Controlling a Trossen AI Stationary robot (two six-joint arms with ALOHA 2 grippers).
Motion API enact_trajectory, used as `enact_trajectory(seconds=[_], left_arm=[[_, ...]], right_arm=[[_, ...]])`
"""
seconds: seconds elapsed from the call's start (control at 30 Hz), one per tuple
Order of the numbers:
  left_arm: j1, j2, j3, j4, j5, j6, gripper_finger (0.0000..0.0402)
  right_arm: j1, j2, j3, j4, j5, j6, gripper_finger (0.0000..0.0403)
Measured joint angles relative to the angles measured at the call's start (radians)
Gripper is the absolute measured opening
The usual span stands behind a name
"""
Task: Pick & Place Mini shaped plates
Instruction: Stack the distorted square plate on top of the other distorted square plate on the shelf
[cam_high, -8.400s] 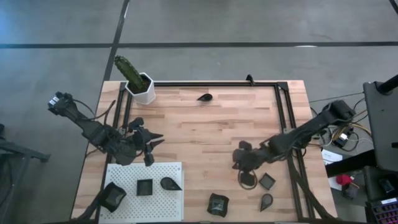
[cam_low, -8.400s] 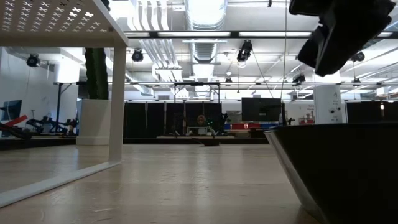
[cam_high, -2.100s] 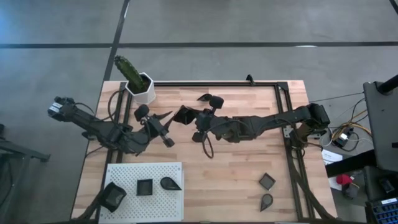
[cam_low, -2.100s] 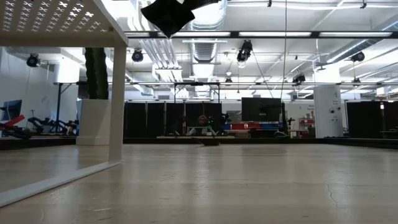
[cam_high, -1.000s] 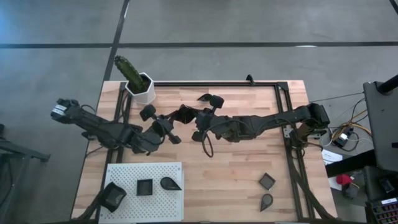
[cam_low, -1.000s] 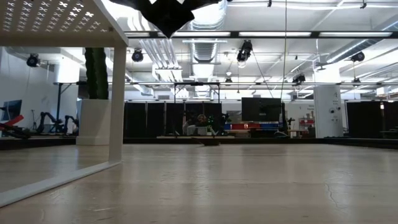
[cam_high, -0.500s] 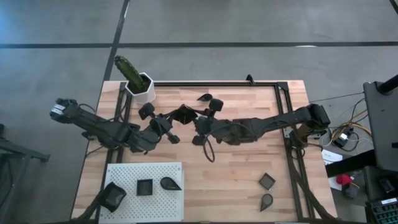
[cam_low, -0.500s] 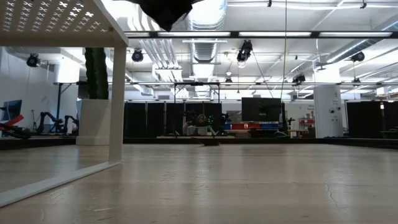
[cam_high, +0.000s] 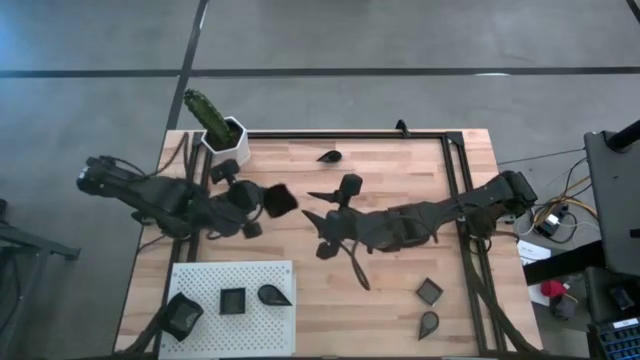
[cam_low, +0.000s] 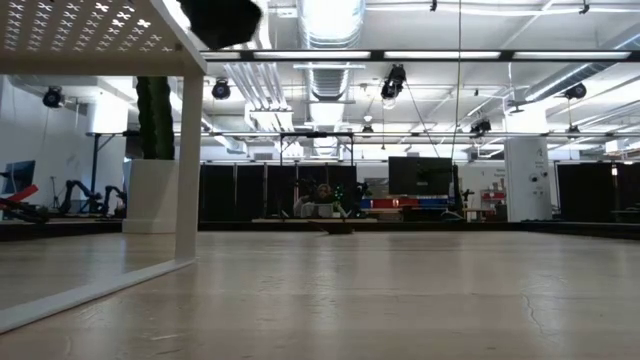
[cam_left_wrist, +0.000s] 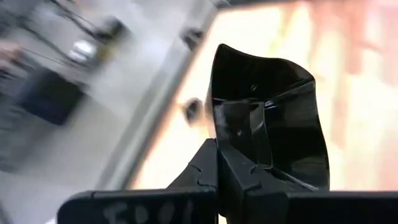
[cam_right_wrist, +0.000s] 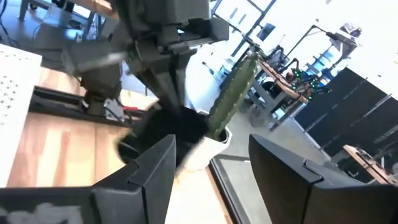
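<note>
Now left fingers (cam_left_wrist: 233, 180) pinch wavy plate (cam_left_wrist: 273, 118); right fingers (cam_right_wrist: 211, 168) apart.

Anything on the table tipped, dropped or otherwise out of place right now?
Nothing spilled or damaged. The white perforated board holds three small dark plates; two more sit at the table's near right and one teardrop plate lies alone by the far edge. The left gripper holds a dark wavy-edged plate aloft.

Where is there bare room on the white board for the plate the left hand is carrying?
The white board is bare along its back strip and right edge. Its front is crowded by three dark plates. The left hand holds the wavy plate; the right hand is open mid-table.
</note>
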Motion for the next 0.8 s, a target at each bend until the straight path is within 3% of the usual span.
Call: enact_trajectory(seconds=[0.2,0.57,0.67,0.8], left_arm=[[-0.023,-0.003,0.126,-0.222,0.297,-0.088,0.0000],[-0.091,-0.081,0.190,-0.365,1.026,-0.063,0.0000],[-0.125,-0.110,0.168,-0.380,1.123,-0.062,0.0000],[-0.183,-0.154,0.126,-0.391,1.154,-0.063,0.0000]], right_arm=[[0.028,-0.017,0.000,-0.024,0.001,-0.001,0.0201],[0.035,-0.036,-0.001,-0.051,0.001,0.017,0.0197],[0.035,-0.039,-0.001,-0.050,0.001,0.055,0.0194],[0.035,-0.042,-0.001,-0.050,-0.005,0.108,0.0195]])
